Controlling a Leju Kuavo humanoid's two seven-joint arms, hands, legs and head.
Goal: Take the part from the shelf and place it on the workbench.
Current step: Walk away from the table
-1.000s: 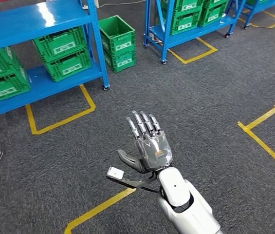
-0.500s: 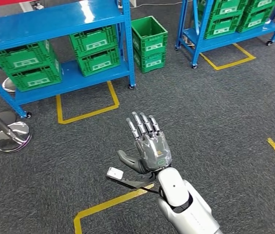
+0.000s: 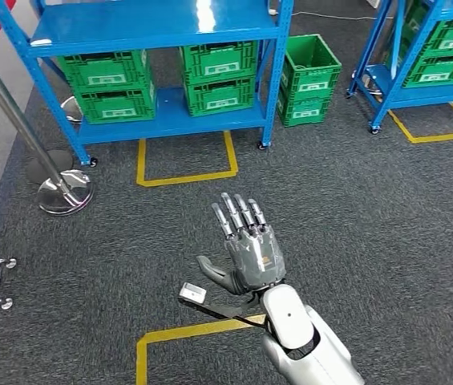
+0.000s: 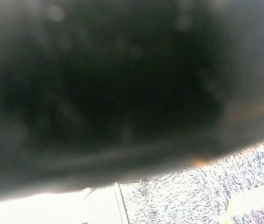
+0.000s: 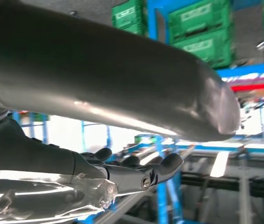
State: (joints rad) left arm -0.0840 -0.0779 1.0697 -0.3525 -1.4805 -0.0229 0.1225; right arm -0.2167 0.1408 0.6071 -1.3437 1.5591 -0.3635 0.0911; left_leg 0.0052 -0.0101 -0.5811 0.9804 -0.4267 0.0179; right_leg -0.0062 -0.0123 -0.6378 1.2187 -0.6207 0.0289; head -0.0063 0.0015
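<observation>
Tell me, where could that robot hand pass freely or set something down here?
Bare carpet lies open around the right robot hand, in front of the two blue shelves. It is crowded on the lower shelf, packed with green crates, and near the metal stand base.

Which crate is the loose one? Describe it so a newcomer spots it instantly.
Start at the blue shelf facing the robot, with green crates stacked on its lower deck. Go past its right-hand post to the carpet: the loose crate stack stands there on the floor. Unlike its neighbours, it sits on no shelf, and its top is open and uncovered.
</observation>
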